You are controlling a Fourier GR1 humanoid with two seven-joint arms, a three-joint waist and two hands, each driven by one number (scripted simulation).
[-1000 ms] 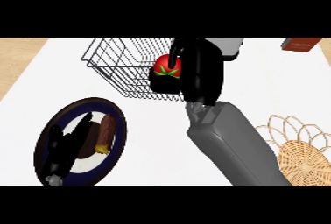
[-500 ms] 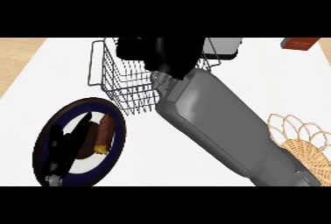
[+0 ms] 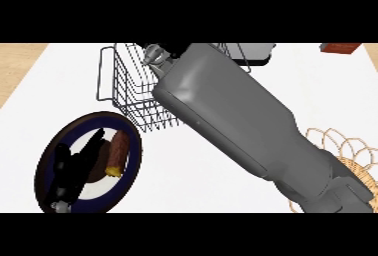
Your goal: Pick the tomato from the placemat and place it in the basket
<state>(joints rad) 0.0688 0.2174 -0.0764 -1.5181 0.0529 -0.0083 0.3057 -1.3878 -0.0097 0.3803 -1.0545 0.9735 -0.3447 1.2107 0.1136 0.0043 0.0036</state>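
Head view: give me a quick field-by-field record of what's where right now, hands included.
right forearm: grey, runs from the lower right up over the wire basket
right hand: only a bit shows at the basket's far rim; fingers not readable
tomato: not visible
placemat: woven, at right edge, partly behind the forearm
plate: dark rim, lower left, holds a brown item with a yellow end
left hand: black, lying over the plate
grey box: behind the basket
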